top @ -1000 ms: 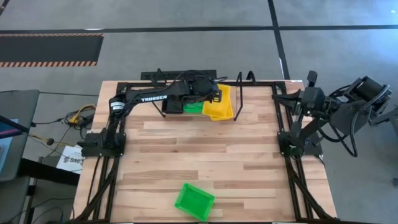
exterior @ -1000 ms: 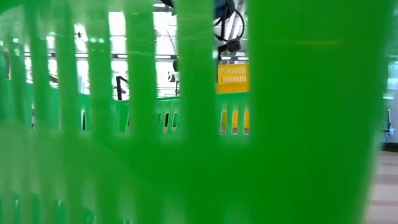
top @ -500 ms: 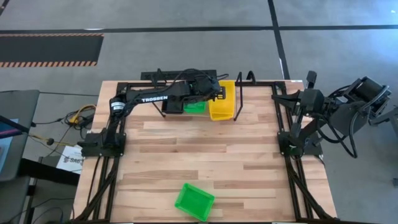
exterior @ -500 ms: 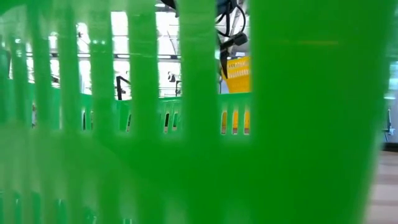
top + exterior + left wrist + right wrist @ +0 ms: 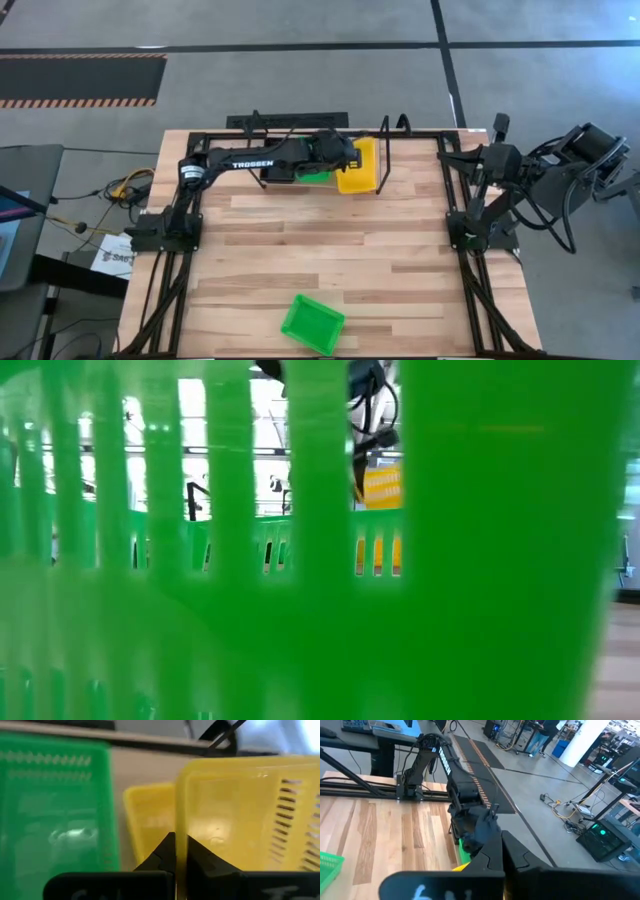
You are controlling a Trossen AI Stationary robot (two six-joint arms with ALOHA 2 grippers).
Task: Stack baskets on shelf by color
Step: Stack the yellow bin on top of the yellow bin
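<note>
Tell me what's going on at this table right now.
The left gripper is shut on the wall of a yellow basket, holding it over the shelf at the table's far edge, beside a green basket already there. Another green basket sits alone near the front edge. The right arm waits off to the side, its gripper shut.

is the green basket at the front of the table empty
Empty: from above, the green basket shows only its bare green floor inside.
</note>
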